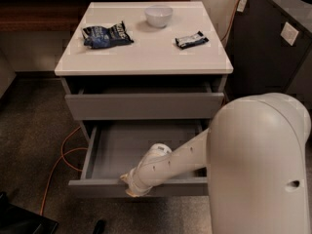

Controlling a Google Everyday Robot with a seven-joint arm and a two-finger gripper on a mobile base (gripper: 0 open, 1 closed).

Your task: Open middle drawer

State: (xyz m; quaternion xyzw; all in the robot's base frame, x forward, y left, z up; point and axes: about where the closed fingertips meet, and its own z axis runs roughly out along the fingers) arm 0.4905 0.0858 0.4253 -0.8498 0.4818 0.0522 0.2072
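Note:
The middle drawer (97,187) is a grey, handleless drawer of the white-topped cabinet (141,57). It stands pulled out toward me, and its empty grey inside (141,143) shows. The top drawer front (144,105) above it is also pulled partly out. The lowest drawer is hidden under the open one. My gripper (130,188) is at the end of my white arm (170,162), at the top edge of the open drawer's front panel, a little left of its middle. My wrist hides the gripper's end.
On the cabinet top lie a blue chip bag (106,35), a white bowl (159,15) and a dark snack bar (191,40). A dark cabinet (263,48) stands to the right. An orange cable (61,155) runs over the carpet at left. A black object (19,221) sits at the bottom left.

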